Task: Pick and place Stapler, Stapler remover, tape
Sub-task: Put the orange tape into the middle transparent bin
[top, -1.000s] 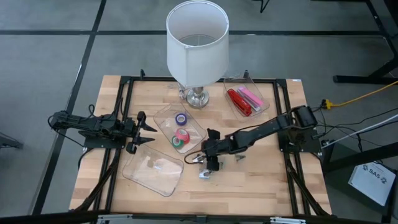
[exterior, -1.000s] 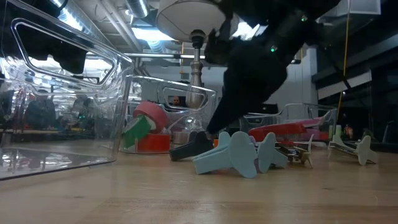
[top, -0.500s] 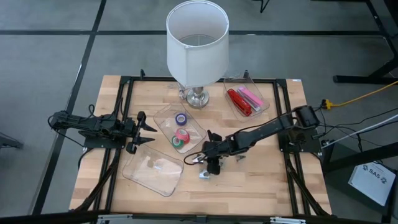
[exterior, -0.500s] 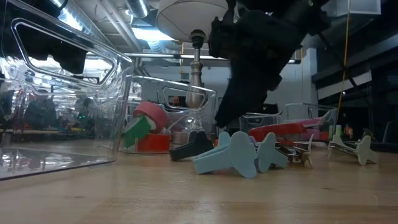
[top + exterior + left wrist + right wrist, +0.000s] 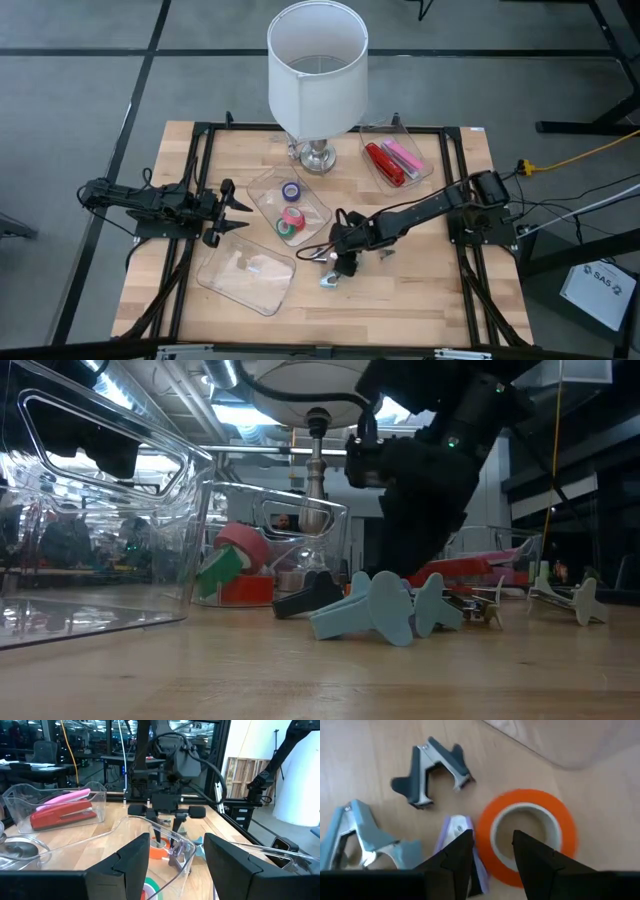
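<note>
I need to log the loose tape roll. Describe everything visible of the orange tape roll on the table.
The orange tape roll is a small ring with a glossy orange outer band and a pale inner core around an open centre. It lies flat on the wooden table, outside the clear trays. The right gripper sits directly over it, one finger over the hole and one at the rim. A purple-and-metal staple remover lies against its side; a dark one and a light blue one lie apart.

Two dark jointed arms, black cabling, matte angular fingers (image 5: 454,859)
</note>
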Action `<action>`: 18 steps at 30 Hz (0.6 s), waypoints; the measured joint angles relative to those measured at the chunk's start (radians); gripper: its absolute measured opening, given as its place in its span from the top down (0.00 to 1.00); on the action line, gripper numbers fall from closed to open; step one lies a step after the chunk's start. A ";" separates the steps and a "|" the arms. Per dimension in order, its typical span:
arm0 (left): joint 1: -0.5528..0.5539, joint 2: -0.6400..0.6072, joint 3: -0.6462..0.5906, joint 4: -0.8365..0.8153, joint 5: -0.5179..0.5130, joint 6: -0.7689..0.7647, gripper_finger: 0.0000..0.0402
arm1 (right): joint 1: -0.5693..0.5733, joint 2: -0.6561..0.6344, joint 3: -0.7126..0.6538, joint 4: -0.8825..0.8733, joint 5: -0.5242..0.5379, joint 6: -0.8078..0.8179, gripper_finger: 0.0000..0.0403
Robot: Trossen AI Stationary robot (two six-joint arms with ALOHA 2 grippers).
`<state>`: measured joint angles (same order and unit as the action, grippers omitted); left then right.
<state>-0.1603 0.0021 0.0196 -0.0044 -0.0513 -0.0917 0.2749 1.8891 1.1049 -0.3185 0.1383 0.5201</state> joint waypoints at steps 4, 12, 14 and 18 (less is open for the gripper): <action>0.000 0.000 0.000 0.000 0.000 0.000 0.54 | 0.000 0.034 0.003 0.063 -0.006 -0.002 0.65; 0.000 0.000 0.000 0.000 0.000 0.000 0.54 | 0.000 0.059 0.049 0.021 -0.007 -0.047 0.67; 0.000 0.000 0.000 0.000 0.000 0.000 0.54 | 0.000 0.059 0.051 0.002 -0.007 -0.050 0.70; 0.000 0.000 0.000 0.000 0.000 0.000 0.54 | -0.004 0.057 0.052 -0.031 -0.008 -0.049 0.82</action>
<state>-0.1600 0.0021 0.0199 -0.0044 -0.0511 -0.0915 0.2707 1.9464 1.1572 -0.3491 0.1303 0.4708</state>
